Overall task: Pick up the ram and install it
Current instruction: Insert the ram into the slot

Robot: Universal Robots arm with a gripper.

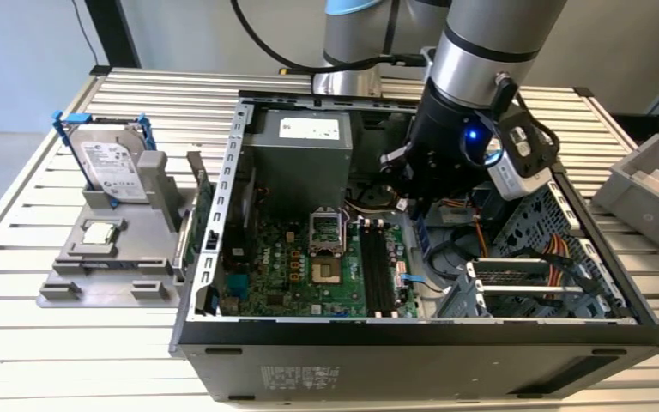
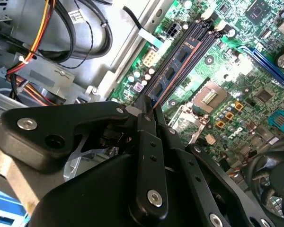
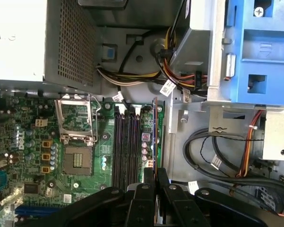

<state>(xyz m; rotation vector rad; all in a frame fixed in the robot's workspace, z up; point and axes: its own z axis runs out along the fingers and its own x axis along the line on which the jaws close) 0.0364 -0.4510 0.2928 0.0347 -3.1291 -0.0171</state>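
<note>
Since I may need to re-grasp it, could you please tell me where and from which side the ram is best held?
Pinch the ram across its two flat faces near the upper long edge, coming from above the motherboard. It is a thin stick standing on edge, and its lower edge probably must stay free for the black slots. The hand grips it that way now.

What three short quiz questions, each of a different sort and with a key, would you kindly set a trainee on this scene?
1. True or false: the gripper is shut on the ram.
2. Where does the hard drive stand? A in the gripper; B on the grey stand, at the exterior view's left; C on the power supply.
3. Fill in: the lid of the CPU socket is ____.
Key: 1 true; 2 B; 3 open.
</note>
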